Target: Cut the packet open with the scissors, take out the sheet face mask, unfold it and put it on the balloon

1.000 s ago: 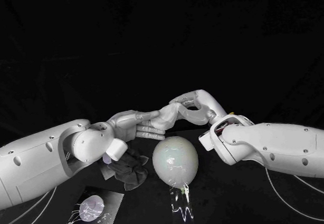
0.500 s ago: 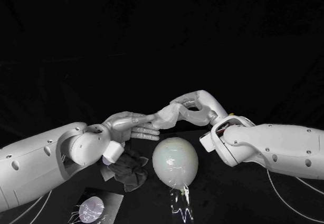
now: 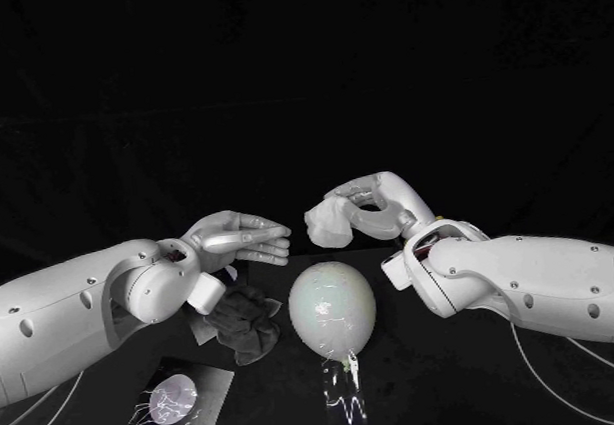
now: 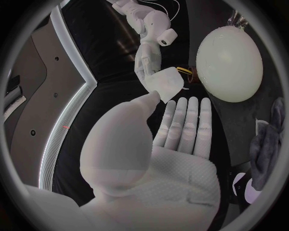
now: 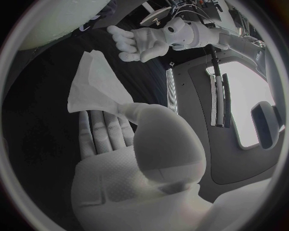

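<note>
Head view, and the white face mask (image 3: 326,228) is up off the table, a folded wad held at the fingertips of the right hand (image 3: 369,205). That hand is closed on it, with the thumb pressing it against the fingers. The right wrist view gives the close look: the mask (image 5: 96,84) fans out as a flat, creased wedge from the pinch point, thumb on one side and fingers behind it. It's folded up, not spread out.

Across a small gap sits the left hand (image 3: 237,241), near the mask but clear of it. It holds nothing, fingers reaching toward the right hand and thumb apart from them. In the left wrist view the palm (image 4: 175,168) is bare, the fingers lie straight side by side, and the mask (image 4: 165,83) hangs just past the fingertips in the other hand.

Below the two hands, the balloon (image 3: 331,306) sits on the black table (image 3: 483,398), pale and egg-shaped, nothing laid on it. Just beside it, on the robot's left and under the left wrist, lies a crumpled dark cloth (image 3: 245,325). Nearer the robot on that same side, the packet (image 3: 178,389) lies flat, a dark square with a pale round picture on it, well apart from both hands. Whether it's cut open, I can't tell.
</note>
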{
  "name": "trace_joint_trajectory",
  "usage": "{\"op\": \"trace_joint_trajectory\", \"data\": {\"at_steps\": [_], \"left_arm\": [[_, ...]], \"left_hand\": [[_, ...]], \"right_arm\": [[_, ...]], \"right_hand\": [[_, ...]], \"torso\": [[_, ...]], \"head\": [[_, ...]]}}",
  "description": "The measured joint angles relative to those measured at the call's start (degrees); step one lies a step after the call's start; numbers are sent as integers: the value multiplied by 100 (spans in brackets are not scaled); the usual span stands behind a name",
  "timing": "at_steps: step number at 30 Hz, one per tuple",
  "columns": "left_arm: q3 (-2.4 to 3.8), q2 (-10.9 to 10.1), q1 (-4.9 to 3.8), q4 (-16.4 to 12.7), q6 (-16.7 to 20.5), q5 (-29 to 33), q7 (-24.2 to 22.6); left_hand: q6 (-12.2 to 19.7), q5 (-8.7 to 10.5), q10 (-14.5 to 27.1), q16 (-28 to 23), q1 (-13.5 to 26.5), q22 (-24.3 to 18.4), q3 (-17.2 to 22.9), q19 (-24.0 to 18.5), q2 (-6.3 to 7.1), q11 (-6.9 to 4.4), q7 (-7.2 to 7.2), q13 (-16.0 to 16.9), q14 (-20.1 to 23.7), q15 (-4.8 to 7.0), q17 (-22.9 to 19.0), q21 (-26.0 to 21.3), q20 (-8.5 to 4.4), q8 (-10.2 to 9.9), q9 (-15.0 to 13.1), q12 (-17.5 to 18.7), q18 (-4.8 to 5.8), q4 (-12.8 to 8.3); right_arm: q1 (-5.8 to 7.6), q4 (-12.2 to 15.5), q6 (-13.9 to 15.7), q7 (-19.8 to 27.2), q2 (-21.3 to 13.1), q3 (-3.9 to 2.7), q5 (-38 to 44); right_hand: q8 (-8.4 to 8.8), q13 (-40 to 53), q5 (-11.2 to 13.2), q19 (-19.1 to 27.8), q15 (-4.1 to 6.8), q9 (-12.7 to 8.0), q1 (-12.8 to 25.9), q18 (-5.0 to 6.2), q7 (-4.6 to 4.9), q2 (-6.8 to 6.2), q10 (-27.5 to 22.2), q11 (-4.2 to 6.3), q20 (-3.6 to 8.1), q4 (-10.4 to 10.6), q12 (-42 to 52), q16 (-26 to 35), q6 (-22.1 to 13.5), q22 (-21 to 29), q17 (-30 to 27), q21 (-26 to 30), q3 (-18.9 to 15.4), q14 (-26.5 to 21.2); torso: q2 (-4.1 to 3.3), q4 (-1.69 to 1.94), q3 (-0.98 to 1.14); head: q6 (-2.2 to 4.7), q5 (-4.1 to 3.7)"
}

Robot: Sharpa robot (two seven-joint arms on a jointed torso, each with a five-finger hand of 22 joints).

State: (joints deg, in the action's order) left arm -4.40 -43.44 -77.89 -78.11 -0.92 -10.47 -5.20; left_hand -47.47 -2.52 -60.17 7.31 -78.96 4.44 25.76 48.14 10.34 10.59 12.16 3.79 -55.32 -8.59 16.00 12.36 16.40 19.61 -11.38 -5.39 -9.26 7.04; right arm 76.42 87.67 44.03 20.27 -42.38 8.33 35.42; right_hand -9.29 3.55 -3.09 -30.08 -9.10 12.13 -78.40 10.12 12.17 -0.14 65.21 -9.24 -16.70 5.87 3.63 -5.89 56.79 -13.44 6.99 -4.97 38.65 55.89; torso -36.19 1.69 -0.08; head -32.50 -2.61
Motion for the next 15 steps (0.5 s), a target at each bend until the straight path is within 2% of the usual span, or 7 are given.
{"op": "trace_joint_trajectory", "data": {"at_steps": [5,9,15], "left_arm": [[0,6,57,11,107,-155,-317],[5,37,106,24,265,-189,-754],[18,154,139,80,546,-57,-1470]], "left_hand": [[-159,0,-223,160,-101,7,26,170,-36,-88,31,16,-205,81,41,25,-48,48,0,-127,-71,-26],[-172,0,-239,172,-171,8,76,171,-33,-104,44,9,-217,98,51,28,-49,68,15,-127,-71,-72],[-100,0,71,-73,-195,-74,109,-214,-16,18,20,-13,434,-95,-62,-231,20,-32,87,11,-70,-27]], "right_arm": [[22,97,-85,-117,-56,0,56],[39,187,-185,-246,-114,-1,123],[50,335,-340,-431,-181,-1,204]], "right_hand": [[0,0,0,0,0,6,0,0,0,0,0,0,0,-10,0,0,0,0,0,0,10,0],[0,0,0,0,0,6,0,-1,0,0,0,0,0,-10,0,0,0,0,0,0,10,0],[0,0,0,0,0,5,0,-2,0,0,0,0,0,-10,0,0,0,0,-4,0,10,0]], "torso": [[0,-2,-3],[0,-2,-4],[0,-2,-4]], "head": [[5,0],[15,0],[29,26]]}}
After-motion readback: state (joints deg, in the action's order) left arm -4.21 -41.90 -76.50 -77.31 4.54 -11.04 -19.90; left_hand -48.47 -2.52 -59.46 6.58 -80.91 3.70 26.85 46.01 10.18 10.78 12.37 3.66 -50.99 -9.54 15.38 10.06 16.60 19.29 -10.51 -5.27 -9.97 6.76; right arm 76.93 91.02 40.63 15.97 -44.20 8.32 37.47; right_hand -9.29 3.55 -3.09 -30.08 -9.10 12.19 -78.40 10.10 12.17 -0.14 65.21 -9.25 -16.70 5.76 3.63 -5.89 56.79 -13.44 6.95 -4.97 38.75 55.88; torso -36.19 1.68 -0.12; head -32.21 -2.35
